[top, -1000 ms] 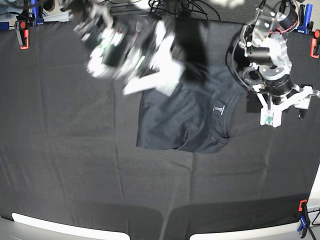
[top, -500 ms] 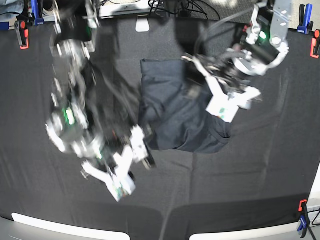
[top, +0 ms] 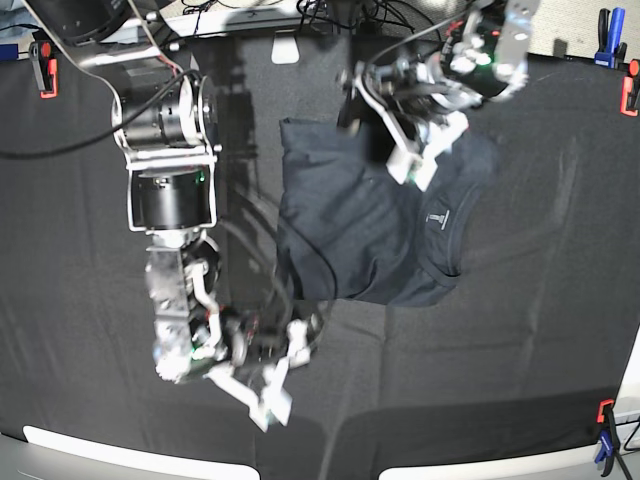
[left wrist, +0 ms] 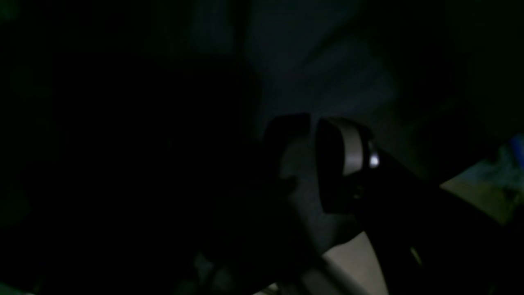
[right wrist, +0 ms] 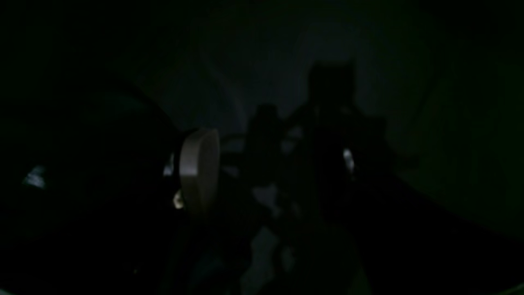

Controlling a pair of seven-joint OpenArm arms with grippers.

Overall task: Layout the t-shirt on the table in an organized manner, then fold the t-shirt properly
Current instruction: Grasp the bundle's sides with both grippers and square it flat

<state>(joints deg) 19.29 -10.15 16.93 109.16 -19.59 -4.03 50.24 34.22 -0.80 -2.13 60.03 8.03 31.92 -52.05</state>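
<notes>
T-shirt (top: 365, 235): fairly flat on the table (top: 540, 330), middle, toward the far side.
Left gripper (top: 410, 150): jaws wide apart, holding nothing, over the shirt's far edge, so it is nearer.
Right gripper (top: 268, 390): jaws apart, empty, near side; the shirt lies far-right of it.

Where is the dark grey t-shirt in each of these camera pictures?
Base: the dark slate-grey, thin-fabric t-shirt lies fairly flat, upper centre of the black-clothed table.
Left wrist: too dark to tell.
Right wrist: too dark to tell.
Shared landmark: none can be made out.
</notes>
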